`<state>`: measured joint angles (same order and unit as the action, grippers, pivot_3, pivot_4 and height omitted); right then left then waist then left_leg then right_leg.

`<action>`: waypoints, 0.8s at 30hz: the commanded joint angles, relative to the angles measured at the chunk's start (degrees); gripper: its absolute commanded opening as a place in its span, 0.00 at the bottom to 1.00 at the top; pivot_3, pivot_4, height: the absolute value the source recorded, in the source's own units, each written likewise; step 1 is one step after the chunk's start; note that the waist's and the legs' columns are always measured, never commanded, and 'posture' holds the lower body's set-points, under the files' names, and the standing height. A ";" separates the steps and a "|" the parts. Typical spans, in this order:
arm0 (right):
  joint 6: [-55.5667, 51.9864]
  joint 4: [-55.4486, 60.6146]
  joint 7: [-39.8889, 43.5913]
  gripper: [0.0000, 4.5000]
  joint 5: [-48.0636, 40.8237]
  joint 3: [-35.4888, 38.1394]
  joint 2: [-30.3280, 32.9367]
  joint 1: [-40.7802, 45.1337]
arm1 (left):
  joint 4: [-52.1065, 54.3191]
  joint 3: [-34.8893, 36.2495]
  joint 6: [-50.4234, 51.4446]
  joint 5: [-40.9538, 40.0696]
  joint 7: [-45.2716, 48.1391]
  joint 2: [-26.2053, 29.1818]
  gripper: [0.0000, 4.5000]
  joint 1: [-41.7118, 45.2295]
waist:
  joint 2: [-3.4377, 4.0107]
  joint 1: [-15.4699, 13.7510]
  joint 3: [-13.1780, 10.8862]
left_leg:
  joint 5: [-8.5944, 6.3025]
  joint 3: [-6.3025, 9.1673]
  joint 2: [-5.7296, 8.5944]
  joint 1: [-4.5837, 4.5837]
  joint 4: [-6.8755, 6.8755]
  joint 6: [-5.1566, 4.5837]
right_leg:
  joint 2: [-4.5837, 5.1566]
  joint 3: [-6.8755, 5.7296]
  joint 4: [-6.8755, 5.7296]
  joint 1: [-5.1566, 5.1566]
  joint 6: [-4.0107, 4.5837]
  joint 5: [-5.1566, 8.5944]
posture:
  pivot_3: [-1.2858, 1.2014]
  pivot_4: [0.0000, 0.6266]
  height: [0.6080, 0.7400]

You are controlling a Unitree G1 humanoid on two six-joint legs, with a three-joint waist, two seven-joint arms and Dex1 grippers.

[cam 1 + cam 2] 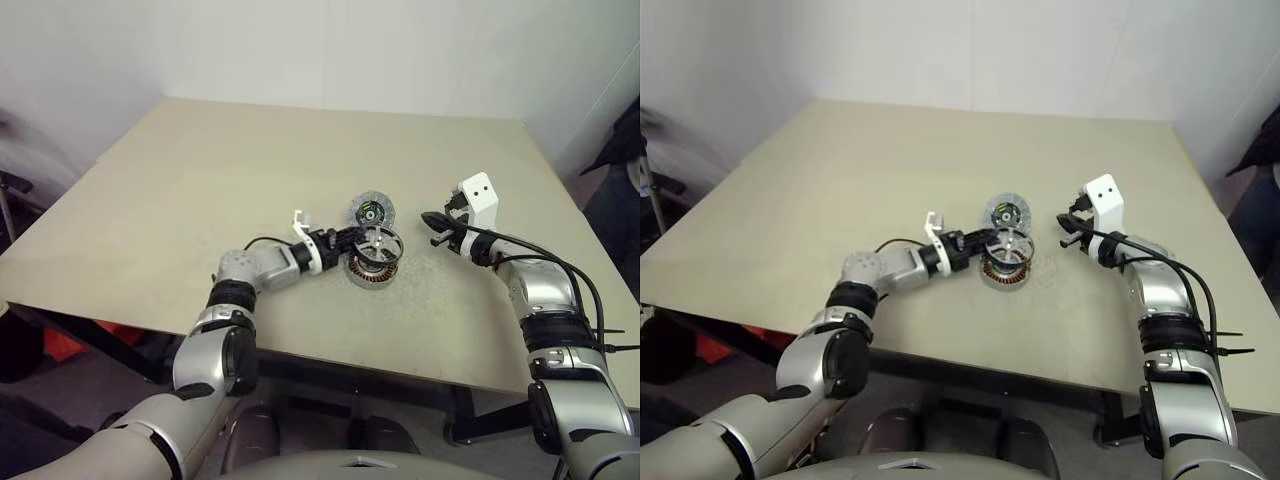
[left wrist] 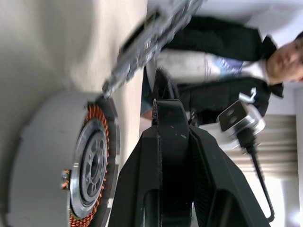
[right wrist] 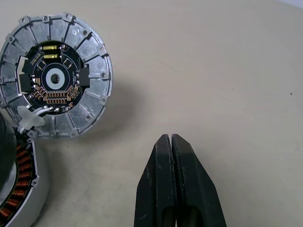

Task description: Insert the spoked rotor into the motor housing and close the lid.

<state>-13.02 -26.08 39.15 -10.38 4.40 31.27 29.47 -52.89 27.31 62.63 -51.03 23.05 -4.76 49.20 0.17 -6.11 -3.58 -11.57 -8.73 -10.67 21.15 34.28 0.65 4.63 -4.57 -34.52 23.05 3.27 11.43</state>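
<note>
- Head views: the left gripper (image 1: 352,240) reaches in from the left, clamped on the rim of the spoked rotor (image 1: 379,243), and holds it tilted just above the motor housing (image 1: 372,270).
- The motor housing sits on the tan table (image 1: 200,180), near the middle, its copper-brown windings showing below the rotor.
- The lid (image 1: 372,211) lies flat on the table just beyond the housing, on the far side, touching or nearly touching it.
- The right gripper (image 1: 434,224) hovers to the right of the parts, apart from them, pointing left toward them, holding nothing.
- Right wrist view: its two black fingers (image 3: 163,189) are pressed together, tips over bare table; the lid's dark circuit centre with yellowish marks and a white connector on short wires at its rim are plain here, with the housing's edge (image 3: 19,194) beside it.
- Left wrist view: the housing (image 2: 71,161) seen edge-on with windings ringing a silvery hub, the lid's edge a blurred bar above the black fingers (image 2: 170,156).
- That same view catches a seated person (image 2: 227,61) in dark clothing beyond the table's edge.
</note>
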 commanded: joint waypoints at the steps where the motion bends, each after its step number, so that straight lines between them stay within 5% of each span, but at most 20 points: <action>1: 1.02 3.05 -0.30 0.00 -0.82 1.87 0.58 0.21 | -0.90 -0.88 -1.07 1.39 2.45 -0.17 0.10 2.35 | 0.00 0.02 0.00 | 0.00 0.00 -0.01 -0.01 0.00 0.00 | 0.00 0.00 -0.01 0.00 0.00 0.00 | 0.52 0.00 1.00; 19: 2.80 1.06 -0.92 0.00 -0.08 1.18 -0.24 1.50 | -0.22 -2.42 -2.75 6.90 4.29 0.63 0.10 0.63 | 0.00 0.02 0.00 | -0.01 0.00 0.00 -0.01 0.00 -0.01 | 0.01 0.00 0.00 0.00 0.00 0.00 | 0.52 0.00 1.00; 20: 2.90 0.97 -0.92 0.00 -0.04 1.12 -0.29 1.54 | -0.15 -2.74 -2.70 7.24 4.40 0.61 0.26 0.49 | 0.00 0.02 0.00 | -0.01 0.00 0.00 -0.01 0.00 -0.01 | 0.01 0.00 0.00 0.00 0.00 0.00 | 0.52 0.00 1.00; 24: 3.32 0.49 -0.85 0.00 0.13 0.96 -0.45 1.74 | 0.17 -2.02 -1.02 6.67 4.20 0.72 0.45 0.17 | 0.00 0.02 0.00 | -0.01 -0.02 0.00 -0.06 0.00 -0.01 | 0.03 0.00 0.00 -0.07 0.00 0.00 | 0.52 0.00 1.00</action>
<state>-11.11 -26.33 38.47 -10.19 4.50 30.76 29.54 -53.29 25.03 60.59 -44.10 27.47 -4.09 49.42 0.17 -6.09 -3.58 -11.58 -8.75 -10.67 21.06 34.27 0.64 4.66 -4.57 -34.52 22.95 3.27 11.43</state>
